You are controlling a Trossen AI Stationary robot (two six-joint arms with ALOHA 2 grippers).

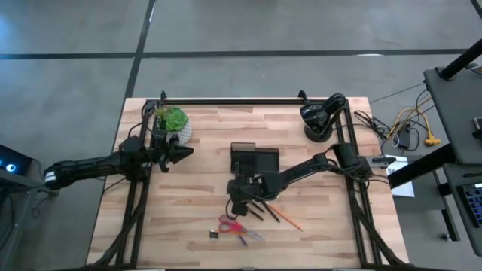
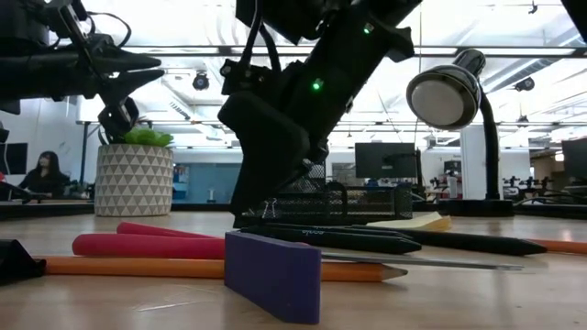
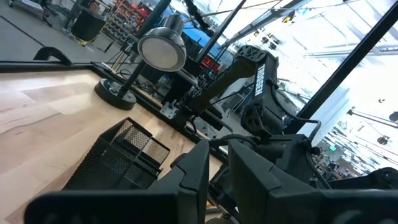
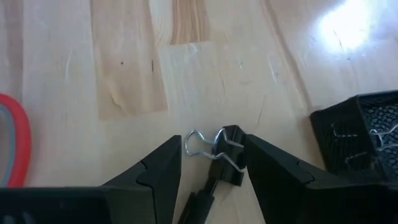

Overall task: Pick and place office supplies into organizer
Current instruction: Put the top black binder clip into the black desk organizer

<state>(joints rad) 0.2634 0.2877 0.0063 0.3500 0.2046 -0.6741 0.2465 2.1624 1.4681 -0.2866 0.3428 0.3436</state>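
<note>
My right gripper (image 1: 239, 193) (image 4: 211, 162) is open and low over the table, near the front of the dark mesh organizer (image 1: 254, 159) (image 4: 367, 134). A black binder clip (image 4: 219, 154) with wire handles lies on the wood between its fingers. Black pens (image 1: 263, 208) (image 2: 367, 240), an orange pencil (image 1: 288, 219) (image 2: 183, 268), red-handled scissors (image 1: 232, 226) (image 2: 147, 244) and a small dark bit (image 1: 215, 234) lie on the table toward the near edge. A yellow sticky-note pad (image 2: 415, 222) shows in the low view. My left gripper (image 1: 185, 153) (image 3: 217, 180) waits shut in the air beside the plant. My right gripper's fingers point down on either side of the binder clip's black body (image 4: 231, 163), which lies flat on the table close to one finger (image 4: 261, 165). I cannot tell whether they touch.
A potted plant (image 1: 172, 120) stands at the far left. A desk lamp with a round black base (image 1: 317, 126) (image 2: 449, 92) stands at the far right. A purple block (image 2: 273, 273) lies near the low camera. A person (image 2: 41, 174) sits in the room beyond the table.
</note>
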